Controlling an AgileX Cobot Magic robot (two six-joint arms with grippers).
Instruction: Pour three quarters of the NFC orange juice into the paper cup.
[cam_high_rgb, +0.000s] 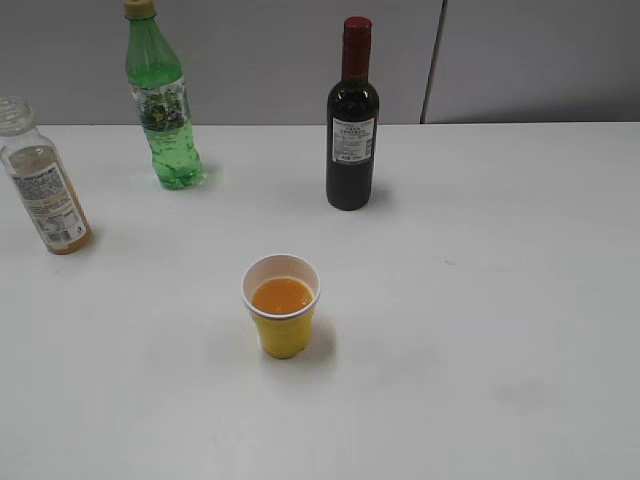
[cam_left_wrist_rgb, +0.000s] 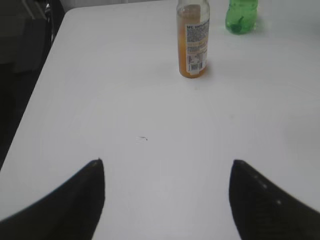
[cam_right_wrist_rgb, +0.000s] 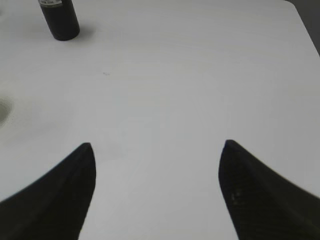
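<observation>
From the outside view, the table (cam_high_rgb: 480, 300) is white. The cup (cam_high_rgb: 282, 305) stands near the middle, and it has orange juice in it, filled up fairly high. The juice bottle (cam_high_rgb: 42, 180) stands upright at the far left, well apart from the cup. It has no cap on. Juice shows through most of its body; only the top looks clear. With the cup filled fairly high, I think the pouring is done, and the bottle has been set back down. There is little or nothing left to do, as far as I can judge. A green bottle (cam_high_rgb: 163, 105) stands at the back left, and a dark bottle (cam_high_rgb: 351, 125) stands at the back, behind the cup. No arm shows in this view.

In the left wrist view, the left gripper (cam_left_wrist_rgb: 167, 200) sits fairly high over bare table. Its two dark fingers (cam_left_wrist_rgb: 75, 200) are spread wide, and nothing is between them. It touches nothing. The juice bottle (cam_left_wrist_rgb: 193, 42) stands ahead of it, well apart, with the bottom of the green bottle (cam_left_wrist_rgb: 241, 17) just past it. Here too the bottle shows orange through most of its body.

In the right wrist view, the right gripper (cam_right_wrist_rgb: 157, 192) is also spread wide and holds nothing. Only white table is under it. The dark bottle (cam_right_wrist_rgb: 60, 19) stands far ahead at the top left. The cup does not show clearly here.
</observation>
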